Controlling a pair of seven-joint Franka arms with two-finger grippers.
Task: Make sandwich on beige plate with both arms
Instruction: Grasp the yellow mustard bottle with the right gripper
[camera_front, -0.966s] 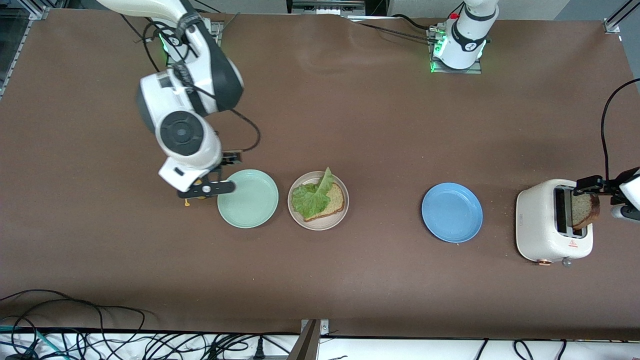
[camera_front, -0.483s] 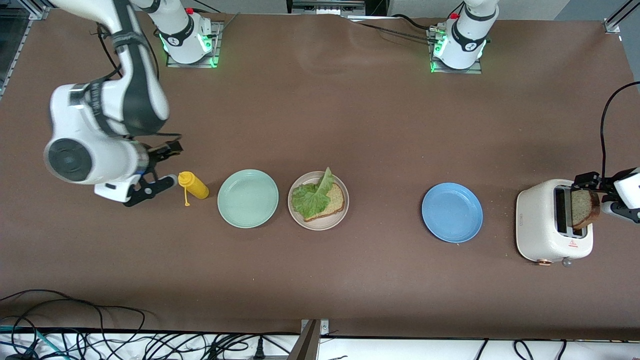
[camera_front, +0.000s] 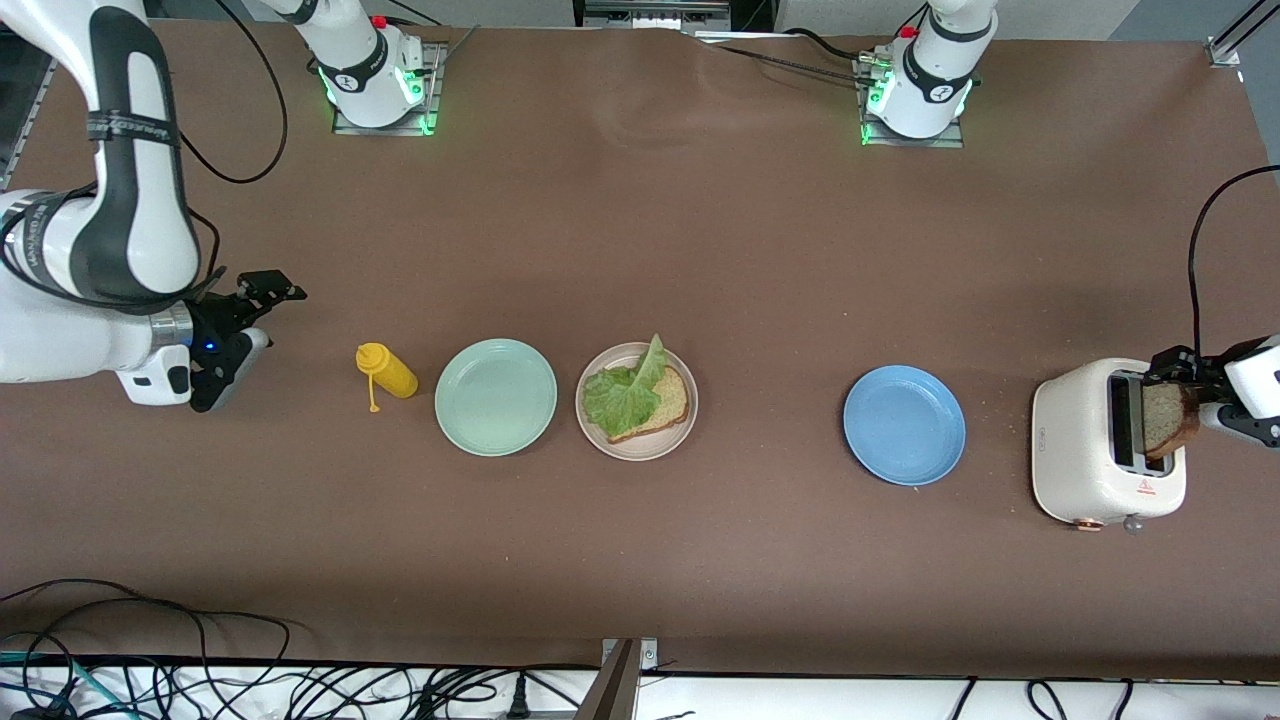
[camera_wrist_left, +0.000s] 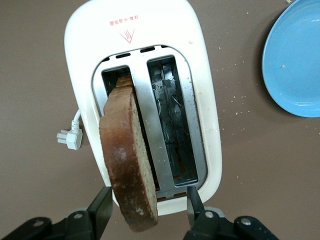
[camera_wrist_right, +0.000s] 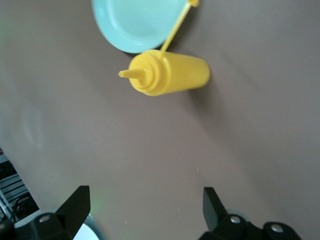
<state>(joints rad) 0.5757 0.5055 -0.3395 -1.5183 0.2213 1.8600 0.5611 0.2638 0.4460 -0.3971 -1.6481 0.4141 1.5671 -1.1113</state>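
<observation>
On the beige plate (camera_front: 640, 452) lies one slice of brown bread (camera_front: 670, 405) with a green lettuce leaf (camera_front: 620, 395) on top. A second slice (camera_front: 1168, 420) (camera_wrist_left: 127, 160) stands half out of one slot of the white toaster (camera_front: 1080, 450) (camera_wrist_left: 85, 45). My left gripper (camera_front: 1180, 378) (camera_wrist_left: 147, 210) straddles that slice, open; one finger sits close to the crust and the other stands off it. My right gripper (camera_front: 255, 325) (camera_wrist_right: 145, 205) is open and holds nothing, high over the table at the right arm's end, beside the yellow bottle.
A yellow squeeze bottle (camera_front: 387, 371) (camera_wrist_right: 170, 75) lies beside the mint green plate (camera_front: 495, 447) (camera_wrist_right: 120, 30). A blue plate (camera_front: 905, 425) (camera_wrist_left: 295, 55) sits between the beige plate and the toaster. The toaster's plug lies unplugged beside it.
The right arm has swung from the mint green plate out toward its own end of the table. The left gripper's fingers have drawn closer together around the slice in the toaster.
</observation>
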